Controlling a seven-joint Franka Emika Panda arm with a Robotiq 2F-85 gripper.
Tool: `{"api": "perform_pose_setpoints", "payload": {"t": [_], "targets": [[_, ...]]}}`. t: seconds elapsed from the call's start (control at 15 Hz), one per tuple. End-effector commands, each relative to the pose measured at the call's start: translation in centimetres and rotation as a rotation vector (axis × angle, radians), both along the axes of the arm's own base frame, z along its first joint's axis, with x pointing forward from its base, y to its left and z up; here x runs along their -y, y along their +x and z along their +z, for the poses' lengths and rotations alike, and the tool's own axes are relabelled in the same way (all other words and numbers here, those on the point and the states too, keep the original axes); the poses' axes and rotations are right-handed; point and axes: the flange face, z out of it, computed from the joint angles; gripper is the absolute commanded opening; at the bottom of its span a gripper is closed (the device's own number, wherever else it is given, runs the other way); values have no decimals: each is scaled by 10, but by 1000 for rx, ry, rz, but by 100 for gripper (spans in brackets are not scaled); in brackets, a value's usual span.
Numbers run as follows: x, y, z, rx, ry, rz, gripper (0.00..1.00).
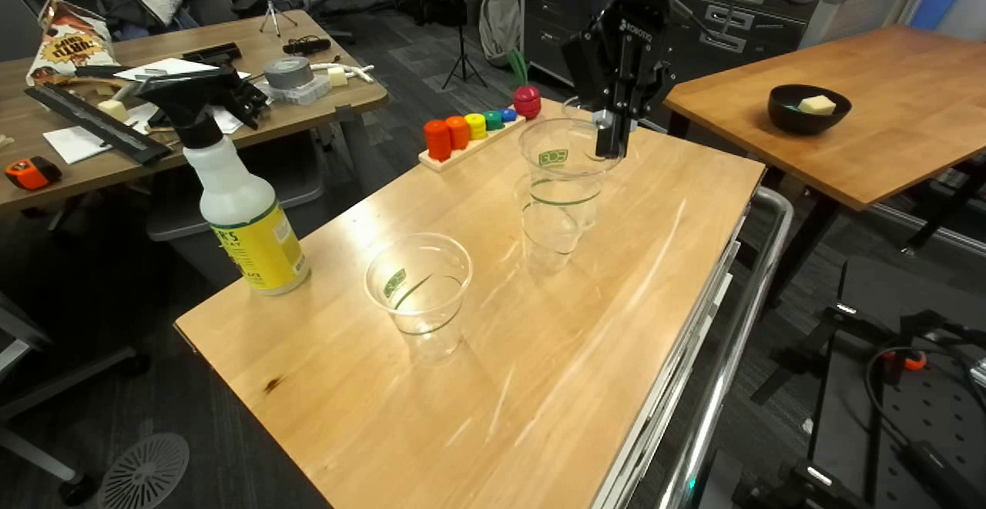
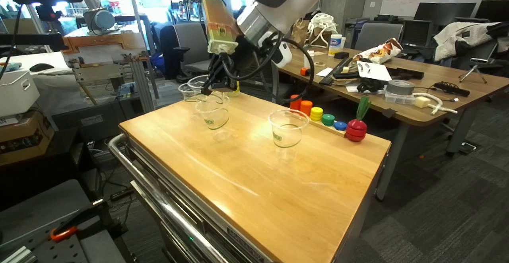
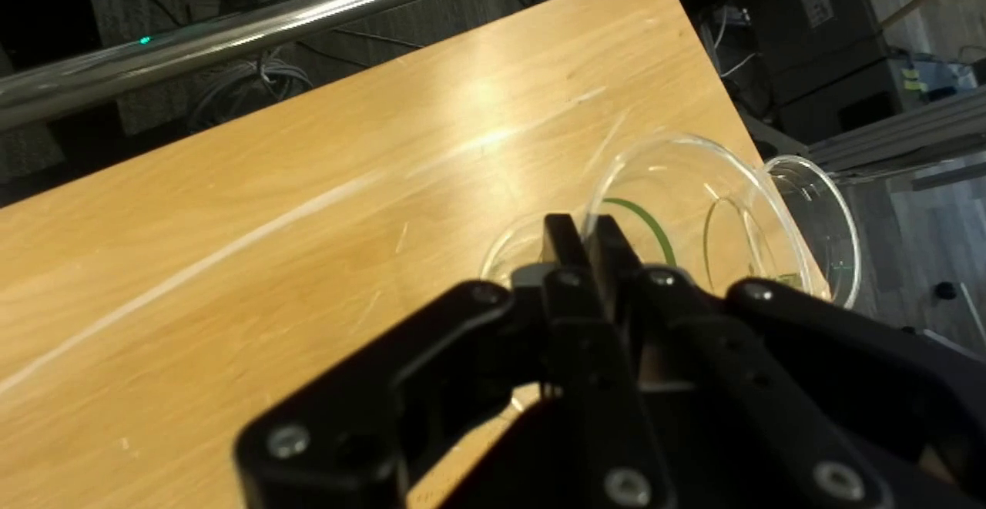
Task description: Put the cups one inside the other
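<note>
My gripper is shut on the rim of a clear cup [image 1: 553, 157] with a green stripe. The fingertips [image 3: 589, 224] pinch the rim in the wrist view; the gripper also shows in both exterior views [image 1: 612, 139] [image 2: 210, 88]. The held cup [image 3: 685, 185] is upright above the table. A standing cup [image 1: 548, 233] overlaps its lower part in both exterior views [image 2: 214, 116]; whether the held cup's base is inside it, I cannot tell. Another cup [image 1: 420, 301] stands near the spray bottle. One more cup [image 2: 288, 132] stands near the toy rings, partly hidden in an exterior view [image 1: 576, 108].
A spray bottle [image 1: 258, 224] with a yellow label stands at the table's edge. A row of coloured toy rings [image 1: 462, 135] and a red toy radish [image 2: 356, 129] stand along an edge. A metal rail [image 1: 732, 386] runs along one side. A black bowl [image 1: 793, 116] is on another table.
</note>
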Motion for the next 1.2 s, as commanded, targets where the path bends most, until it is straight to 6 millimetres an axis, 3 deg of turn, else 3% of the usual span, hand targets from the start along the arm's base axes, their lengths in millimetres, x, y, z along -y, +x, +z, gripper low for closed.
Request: {"api": "perform_pose_setpoints", "payload": {"t": [0.0,0.07,0.6,0.73,1.13], "targets": [[-5,6,-5,27,-44,25,34],[-5,6,-6,35,-53,31,35],[-9,10,-8,83,-118,57,95],[-9,10,-8,90,-127,60,100],[-9,9,-11,96,-145,63,100]]}}
